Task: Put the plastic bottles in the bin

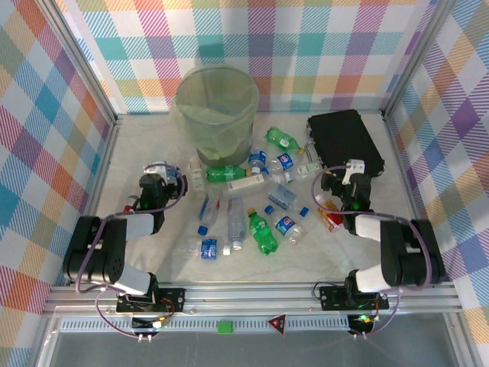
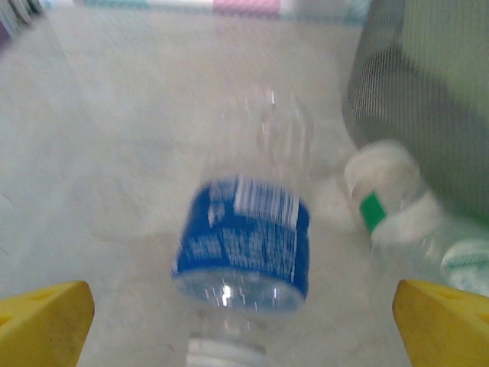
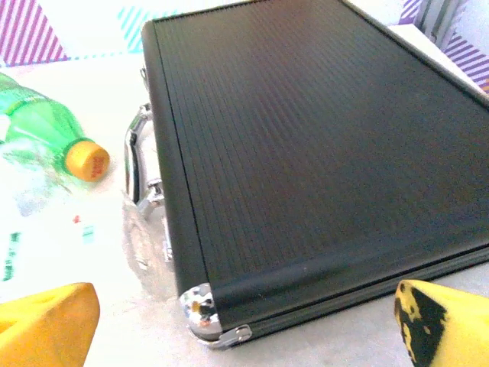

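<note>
Several plastic bottles lie scattered mid-table, among them green ones (image 1: 262, 232) and clear blue-labelled ones (image 1: 287, 225). The bin (image 1: 218, 107), grey mesh with a pale green bag, stands at the back. My left gripper (image 1: 163, 177) is open, its yellow fingertips (image 2: 46, 321) wide on either side of a clear blue-labelled bottle (image 2: 244, 237) lying on the table, cap toward the camera, not gripped. The bin's mesh wall (image 2: 428, 99) rises just right of it. My right gripper (image 1: 352, 172) is open and holds nothing, hovering at the near edge of the black case (image 3: 306, 153).
The black case (image 1: 345, 141) lies at the back right. A clear bottle with a green-marked label (image 2: 382, 191) rests against the bin's foot. A green bottle with an orange cap (image 3: 38, 130) lies left of the case. Checked walls close in the table on three sides.
</note>
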